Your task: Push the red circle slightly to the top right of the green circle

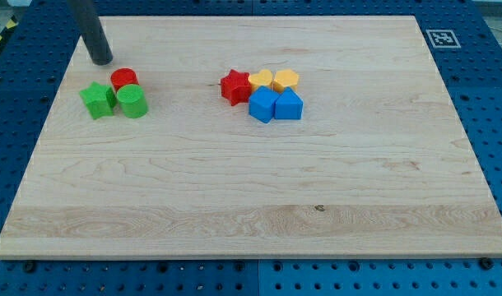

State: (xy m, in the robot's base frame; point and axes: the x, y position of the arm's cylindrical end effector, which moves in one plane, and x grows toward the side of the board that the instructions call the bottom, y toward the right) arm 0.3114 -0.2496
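The red circle (123,79) sits near the board's top left, touching the green circle (132,101) just below it and slightly to its right. A green star (97,99) lies against the green circle's left side. My tip (102,61) rests on the board up and to the left of the red circle, a small gap away from it. The dark rod rises from the tip out of the view's top.
A cluster sits right of centre at the top: a red star (234,86), two yellow blocks (262,80) (286,80), and two blue blocks (262,105) (288,105). The wooden board (259,189) lies on a blue pegboard, with a marker tag (442,38) at top right.
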